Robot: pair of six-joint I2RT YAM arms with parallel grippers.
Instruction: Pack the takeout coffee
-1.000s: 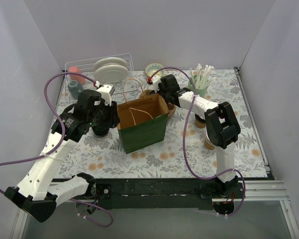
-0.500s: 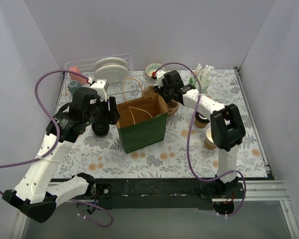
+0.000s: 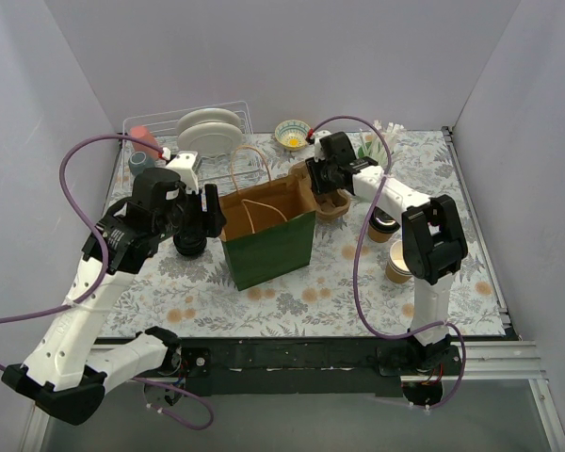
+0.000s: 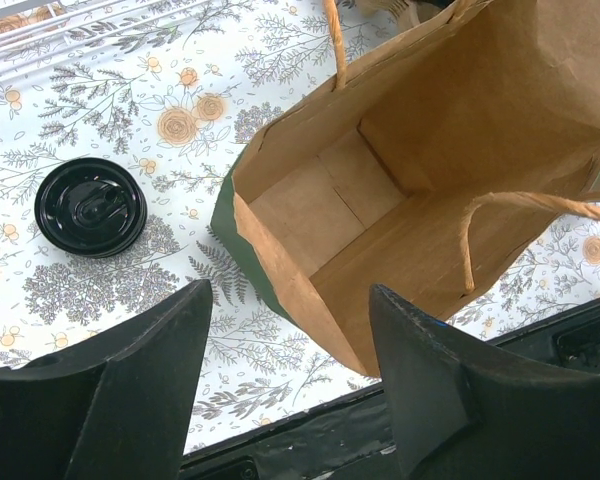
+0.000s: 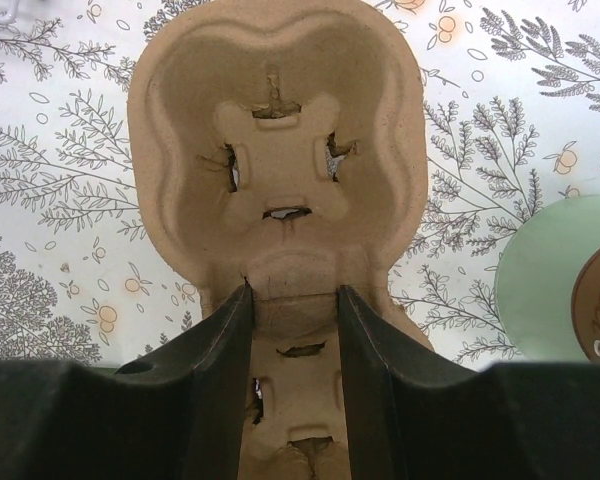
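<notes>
From the top camera you see your left gripper (image 3: 200, 212) hanging over the left edge of the green paper bag (image 3: 268, 250), which stands upright and open on the floral table (image 3: 301, 301). Your right gripper (image 3: 322, 179) is behind the bag's right corner, at the moulded cup carrier (image 3: 337, 203). The takeout coffee (image 3: 383, 224), a brown cup under a black top, stands on the table right of the carrier, close beside your right forearm and held by neither gripper. A lidless tan cup (image 3: 398, 264) sits just in front of it. A black round lid (image 3: 189, 247) lies just left of the bag; you cannot tell whether a cup is under it. Your left wrist camera shows the fingers (image 4: 130, 390) spread wide, holding nothing, above the bag's near corner, and you can see down to its brown floor. Your right wrist camera shows the fingers (image 5: 220, 350) clamped on the carrier's central ridge, one on each side.
</notes>
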